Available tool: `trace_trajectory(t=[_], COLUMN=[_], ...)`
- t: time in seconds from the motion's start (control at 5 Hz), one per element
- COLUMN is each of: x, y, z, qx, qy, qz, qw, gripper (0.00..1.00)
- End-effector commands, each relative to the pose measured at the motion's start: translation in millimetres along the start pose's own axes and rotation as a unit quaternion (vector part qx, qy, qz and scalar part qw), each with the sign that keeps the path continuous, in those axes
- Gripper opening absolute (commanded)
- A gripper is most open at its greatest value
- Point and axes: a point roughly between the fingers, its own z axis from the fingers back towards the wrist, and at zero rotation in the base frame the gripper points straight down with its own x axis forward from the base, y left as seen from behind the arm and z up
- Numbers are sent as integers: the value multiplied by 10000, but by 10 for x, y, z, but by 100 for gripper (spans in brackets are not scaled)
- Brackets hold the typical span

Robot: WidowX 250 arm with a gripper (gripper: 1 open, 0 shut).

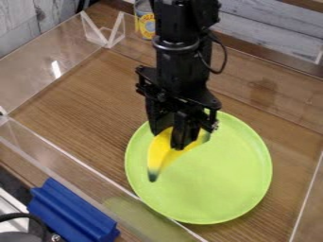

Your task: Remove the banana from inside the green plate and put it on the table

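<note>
End effector (177, 135) clamped on banana (158, 157), hiding its middle, over green plate (240, 180)

The scene was evenly and brightly lit from above. Pale glare streaked the clear acrylic walls (57, 57), and a soft sheen lay on the table (101, 104). A faint shadow fell on the green plate (233, 180). The picture was coarse and slightly soft, edges smeared.
</note>
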Motion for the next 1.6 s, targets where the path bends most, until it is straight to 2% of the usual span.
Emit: trace_trajectory(t=[0.0, 1.4], x=[65, 22], y=[32, 124], z=[172, 252], qx=[25, 16], qy=[-305, -136], qz=[-2, -31], qw=[9995, 9999], gripper=[0, 0])
